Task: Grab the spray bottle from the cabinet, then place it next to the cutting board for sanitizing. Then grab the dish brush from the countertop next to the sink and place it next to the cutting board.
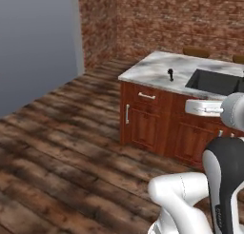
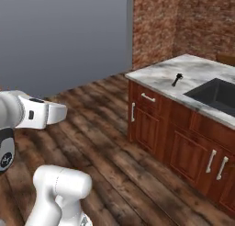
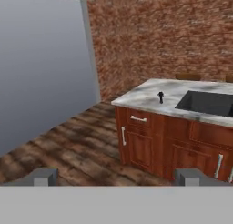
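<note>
The dish brush point(image 1: 170, 74) point(image 2: 177, 79) point(image 3: 160, 97) is small and black. It lies on the marble countertop point(image 1: 145, 71) point(image 2: 153, 76) point(image 3: 139, 96), just left of the black sink point(image 1: 214, 82) point(image 2: 218, 94) point(image 3: 207, 102). My gripper point(image 3: 116, 177) is open with nothing between its fingertips point(image 3: 45, 176). It hangs over the wooden floor, well short of the counter, and faces it. The spray bottle and the cutting board are out of view.
Reddish-brown drawers and doors with metal handles point(image 1: 127, 113) point(image 2: 148, 97) front the counter. A grey wall point(image 3: 41, 73) stands to the left and a brick wall point(image 3: 159, 32) behind. Brown chair backs point(image 1: 196, 51) rise beyond the counter. Open wooden floor point(image 1: 62, 133) lies between me and the counter.
</note>
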You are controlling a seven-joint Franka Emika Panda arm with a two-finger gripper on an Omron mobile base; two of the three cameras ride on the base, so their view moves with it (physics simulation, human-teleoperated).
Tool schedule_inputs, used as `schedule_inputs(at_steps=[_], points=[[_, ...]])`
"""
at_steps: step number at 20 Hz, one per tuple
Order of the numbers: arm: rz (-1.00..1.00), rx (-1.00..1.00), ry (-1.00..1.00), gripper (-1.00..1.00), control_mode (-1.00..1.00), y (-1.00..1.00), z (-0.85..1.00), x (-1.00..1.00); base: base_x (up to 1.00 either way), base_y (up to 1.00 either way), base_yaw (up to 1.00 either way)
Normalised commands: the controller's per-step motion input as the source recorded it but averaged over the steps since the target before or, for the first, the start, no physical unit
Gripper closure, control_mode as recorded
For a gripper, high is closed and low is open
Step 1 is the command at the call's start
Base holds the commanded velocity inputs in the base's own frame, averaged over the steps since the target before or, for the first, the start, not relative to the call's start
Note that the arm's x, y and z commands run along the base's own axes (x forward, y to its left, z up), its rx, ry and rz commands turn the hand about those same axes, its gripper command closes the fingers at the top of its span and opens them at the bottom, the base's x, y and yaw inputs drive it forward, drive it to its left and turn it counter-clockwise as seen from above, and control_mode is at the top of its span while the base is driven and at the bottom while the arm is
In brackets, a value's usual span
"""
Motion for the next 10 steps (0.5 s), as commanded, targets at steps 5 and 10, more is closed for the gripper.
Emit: schedule_inputs(at_steps=[5,10], points=[[0.0,0.0,0.0,-1.0,1.0,0.0,0.0,0.0,0.24,0.39,-0.6],[0.0,0.0,0.0,-1.0,1.0,0.0,0.0,0.0,0.32,0.42,-0.64]])
